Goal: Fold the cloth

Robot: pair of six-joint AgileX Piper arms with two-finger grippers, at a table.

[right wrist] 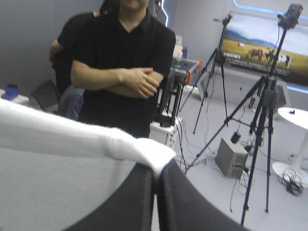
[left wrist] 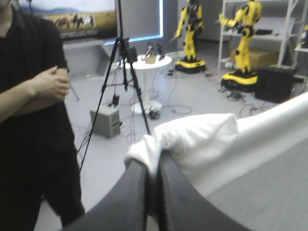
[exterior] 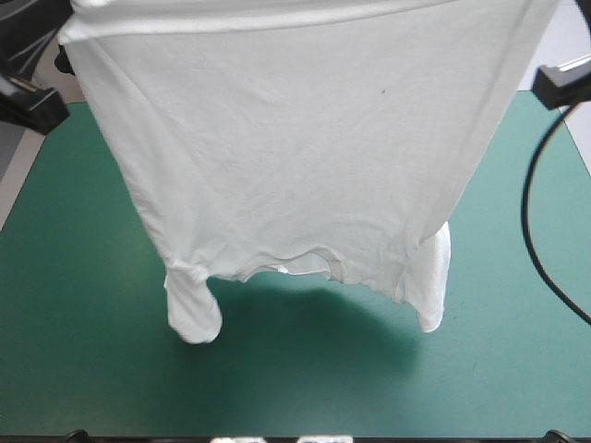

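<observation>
Pinching: left gripper [left wrist: 154, 161], black fingers [left wrist: 132, 197] all but closed on a bunched white corner of the T-shirt [exterior: 295, 138]; right gripper [right wrist: 155, 169], fingers likewise nipped together on the opposite corner, fabric lapping over the tips. Item: T-shirt, raised by one edge stretched between the two arms, hanging as a broad sheet above the table [exterior: 74, 369]; collar [exterior: 300, 263] and sleeves [exterior: 194, 314] lowermost, so it appears to hang upside down from the hem; whether the sleeves touch the cover cannot be told. Step judged: laying the sheet flat, ahead of folding. Handling: hold both grips firm and level; hold the top edge taut, so no sag forms mid-sheet; lower evenly, letting the sleeves land first on the near side; then draw the hem toward the far edge, so the body spreads without creases.
</observation>
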